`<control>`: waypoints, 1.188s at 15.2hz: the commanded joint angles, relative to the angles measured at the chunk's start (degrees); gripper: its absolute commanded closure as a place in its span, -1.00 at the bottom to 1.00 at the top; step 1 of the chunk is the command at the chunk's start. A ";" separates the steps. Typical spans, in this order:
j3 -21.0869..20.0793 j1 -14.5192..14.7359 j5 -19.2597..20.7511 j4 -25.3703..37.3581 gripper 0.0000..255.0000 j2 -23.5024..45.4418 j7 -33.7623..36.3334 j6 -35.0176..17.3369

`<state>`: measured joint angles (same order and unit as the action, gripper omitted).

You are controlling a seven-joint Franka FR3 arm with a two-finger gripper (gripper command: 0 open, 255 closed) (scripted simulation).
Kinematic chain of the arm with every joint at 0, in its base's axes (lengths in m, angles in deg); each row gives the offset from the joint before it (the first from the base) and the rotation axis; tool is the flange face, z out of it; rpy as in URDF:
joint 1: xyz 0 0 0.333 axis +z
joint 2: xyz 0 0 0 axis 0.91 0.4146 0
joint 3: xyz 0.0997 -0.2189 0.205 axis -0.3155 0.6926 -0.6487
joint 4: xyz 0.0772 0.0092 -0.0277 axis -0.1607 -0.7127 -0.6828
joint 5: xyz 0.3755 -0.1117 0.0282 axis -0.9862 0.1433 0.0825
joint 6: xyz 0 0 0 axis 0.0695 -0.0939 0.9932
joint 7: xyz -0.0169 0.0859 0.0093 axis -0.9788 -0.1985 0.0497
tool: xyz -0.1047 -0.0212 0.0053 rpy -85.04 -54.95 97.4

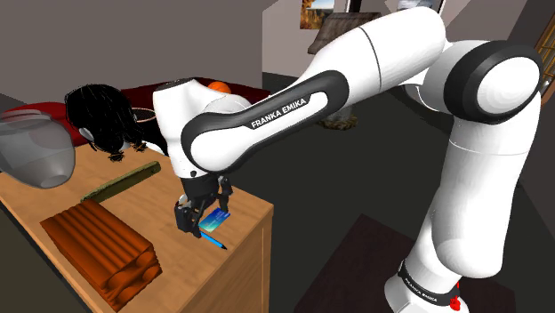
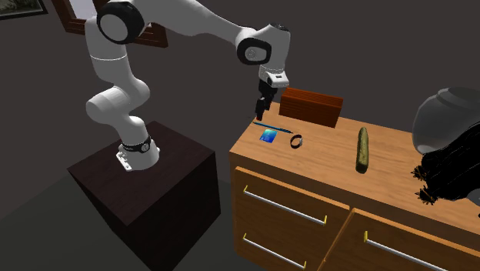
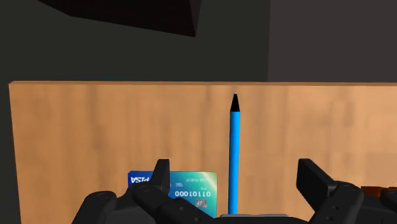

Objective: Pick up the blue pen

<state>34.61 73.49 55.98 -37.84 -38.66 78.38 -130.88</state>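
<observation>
A white robot arm (image 1: 293, 98) reaches over a wooden dresser top (image 1: 151, 218) with its black gripper (image 3: 234, 170) pointing down, spread wide and holding nothing. The blue pen (image 3: 234, 153) lies flat on the wood at the end of the top nearest the robot's stand, its black tip at the edge. In the wrist view it runs straight along the gap between the two fingers (image 3: 161, 175) and touches neither. A blue-green bank card (image 3: 193, 189) lies just beside the pen, close under one finger. Farther along the top sit a small dark ring (image 2: 297, 141) and a green cucumber-like object (image 2: 362, 148); a ridged brown box (image 1: 98, 249) sits just behind the pen. The step in hand appears to be the approach: the gripper hovers just above the pen, lined up across its barrel. The next move likely calls for a straight descent until the fingers straddle the barrel, then closing on it, with care that the finger near the card does not land on it.
</observation>
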 commanded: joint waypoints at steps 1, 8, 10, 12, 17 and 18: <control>-0.12 0.69 0.80 1.00 -1.00 1.79 1.06 -0.37; 0.24 0.99 2.00 -1.74 -1.00 3.82 1.79 -4.87; 0.26 1.00 2.05 -1.61 1.00 3.92 1.79 -4.83; 0.28 0.98 2.05 -1.60 1.00 3.94 1.76 -4.83; 0.28 0.98 2.06 -1.59 1.00 3.94 1.76 -4.82; 0.28 0.98 2.06 -1.59 1.00 3.94 1.76 -4.82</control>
<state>34.88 74.47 58.03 -39.43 -34.72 80.14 -135.70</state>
